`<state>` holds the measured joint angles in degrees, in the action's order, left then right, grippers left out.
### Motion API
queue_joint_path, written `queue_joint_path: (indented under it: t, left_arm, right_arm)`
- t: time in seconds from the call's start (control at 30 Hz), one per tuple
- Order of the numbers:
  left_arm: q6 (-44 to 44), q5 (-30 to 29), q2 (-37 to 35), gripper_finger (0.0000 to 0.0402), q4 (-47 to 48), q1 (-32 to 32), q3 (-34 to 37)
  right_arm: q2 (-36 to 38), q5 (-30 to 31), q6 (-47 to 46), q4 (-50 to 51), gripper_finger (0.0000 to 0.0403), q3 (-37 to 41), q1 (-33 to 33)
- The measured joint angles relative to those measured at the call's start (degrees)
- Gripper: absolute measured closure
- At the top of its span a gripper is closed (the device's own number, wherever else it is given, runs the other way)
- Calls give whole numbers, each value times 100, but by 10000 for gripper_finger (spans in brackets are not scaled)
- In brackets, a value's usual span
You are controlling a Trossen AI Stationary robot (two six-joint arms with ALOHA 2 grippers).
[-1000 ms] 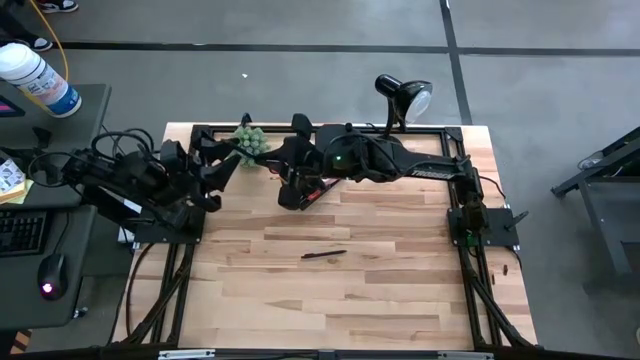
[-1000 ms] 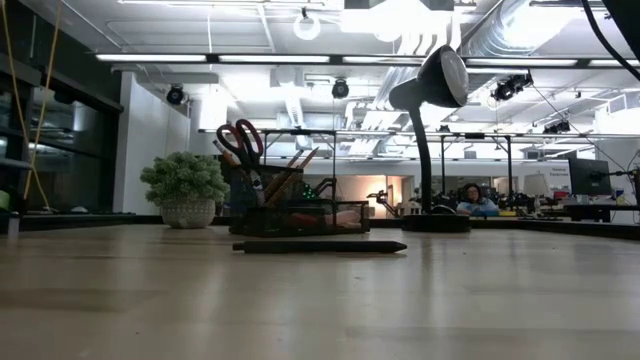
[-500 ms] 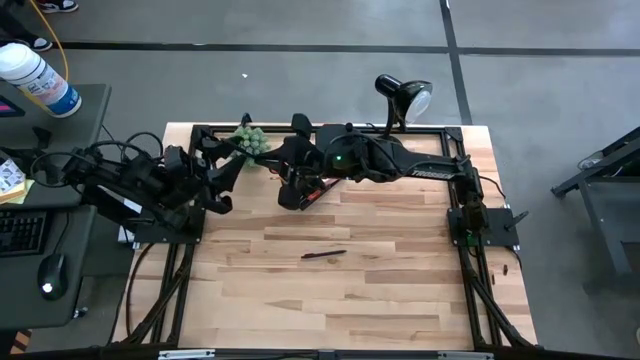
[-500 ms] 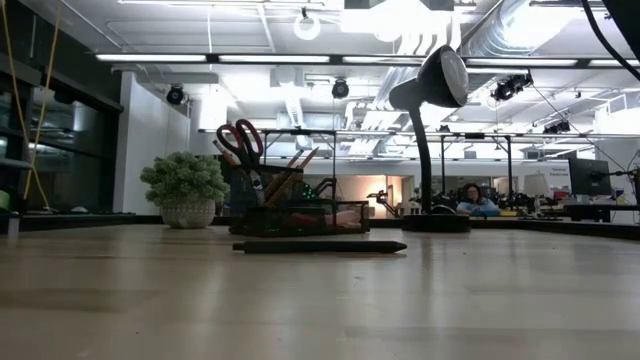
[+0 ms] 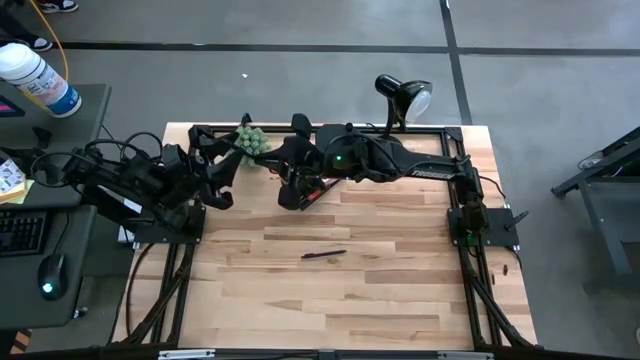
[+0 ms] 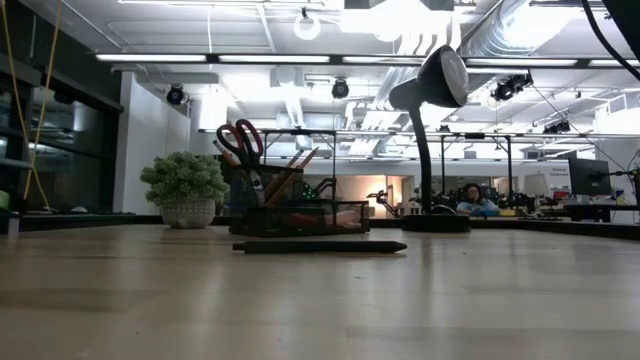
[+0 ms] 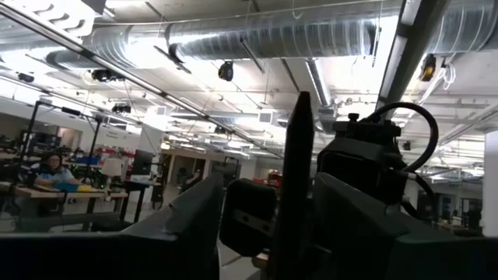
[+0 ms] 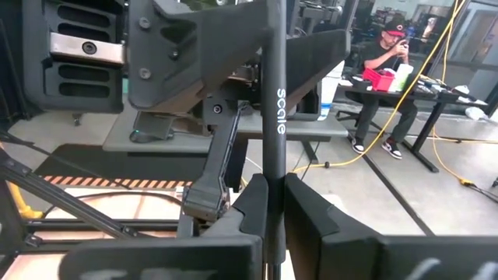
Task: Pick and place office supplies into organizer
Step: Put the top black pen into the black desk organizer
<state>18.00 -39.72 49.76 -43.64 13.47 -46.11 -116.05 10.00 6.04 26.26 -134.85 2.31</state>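
Observation:
My right gripper (image 5: 290,190) reaches across the far side of the table and is shut on a black pen (image 8: 272,93) printed "scale". It is above the black organizer (image 6: 300,215), which the arm mostly hides in the high view. In the low view red-handled scissors (image 6: 238,140) and orange pencils (image 6: 295,165) stand in the organizer. A second black pen (image 5: 323,255) lies flat on the table in front of it. My left gripper (image 5: 218,178) is open and empty at the far left, by the plant. A slim dark upright shaft (image 7: 297,155) shows beyond its fingers. My right gripper pinches the black pen's shaft (image 8: 272,167) between its two fingers (image 8: 307,214). The fingers point about level toward the table's left and lie across the pen. The pen stands upright in the hold, lifted clear. Its lower part is hidden behind the fingers.
A small green plant (image 5: 250,140) stands at the far left. A black desk lamp (image 5: 402,95) stands at the far edge. Black frame rails (image 5: 470,270) run along the left and right sides. Bare wood (image 5: 330,300) fills the near half. A seated person (image 8: 385,54) is in the room beyond.
My left gripper has turned a little, staying by the plant. My right gripper and its pen have kept still.

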Motion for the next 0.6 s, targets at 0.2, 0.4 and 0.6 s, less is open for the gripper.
queue_joint_path:
  t: [0.2,0.4,0.6]
  left_arm:
    - [126,13,0,276,0,2,0]
    - [281,38,2,347,13,4,0]
    - [319,46,2,393,20,7,0]
  right_arm:
    - [0,-31,-1,2,383,0,2]
    - [0,-17,-2,29,386,0,-2]
    - [0,-4,2,66,382,-2,-7]
